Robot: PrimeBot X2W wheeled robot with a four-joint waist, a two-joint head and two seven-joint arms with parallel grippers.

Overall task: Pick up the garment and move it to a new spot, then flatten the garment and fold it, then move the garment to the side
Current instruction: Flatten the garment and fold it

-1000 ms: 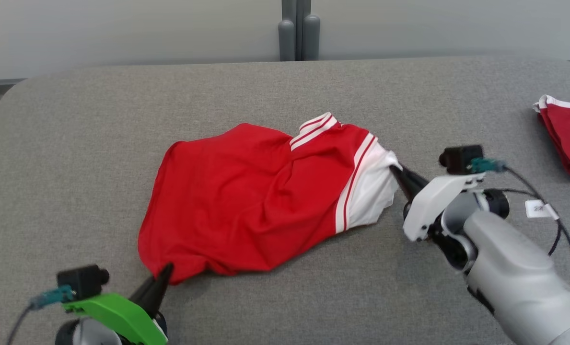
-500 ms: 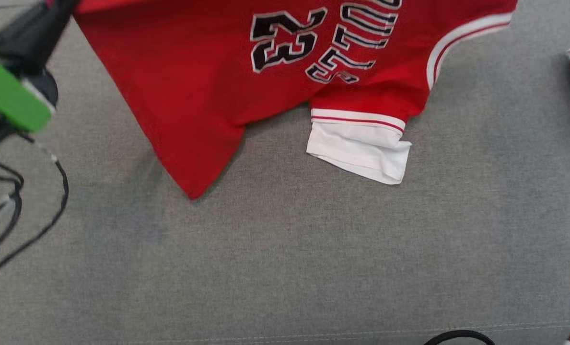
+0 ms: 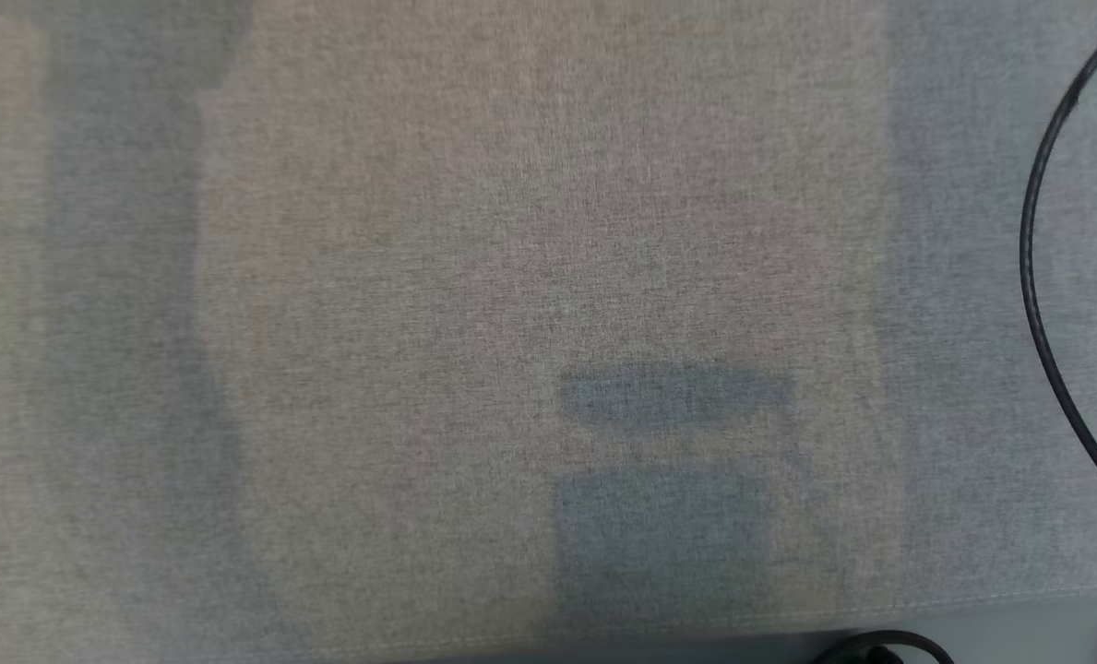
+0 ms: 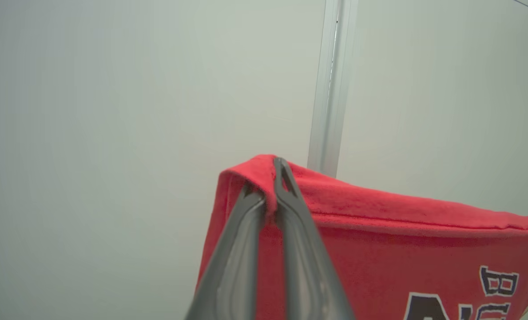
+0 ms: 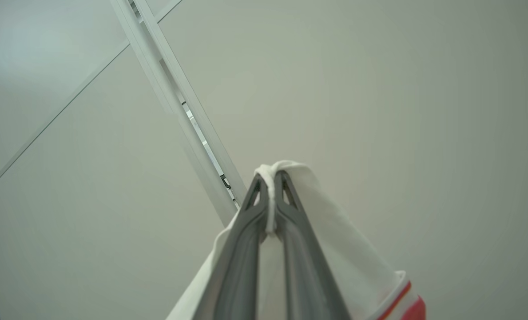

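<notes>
Red garment [image 4: 379, 240] aloft, its length between left end effector [image 4: 266, 178] and right end effector [image 5: 270, 175], both tight on cloth.

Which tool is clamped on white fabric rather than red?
The right tool: it pinches a white fold of the garment; the left tool pinches red cloth.

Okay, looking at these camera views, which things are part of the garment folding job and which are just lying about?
Job in hand:
red garment, pinched at a red edge by the shut left gripper and at its white sleeve by the shut right gripper; grey surface, likely where it gets laid flat.

Just lying about:
black cable; wall rail.
</notes>
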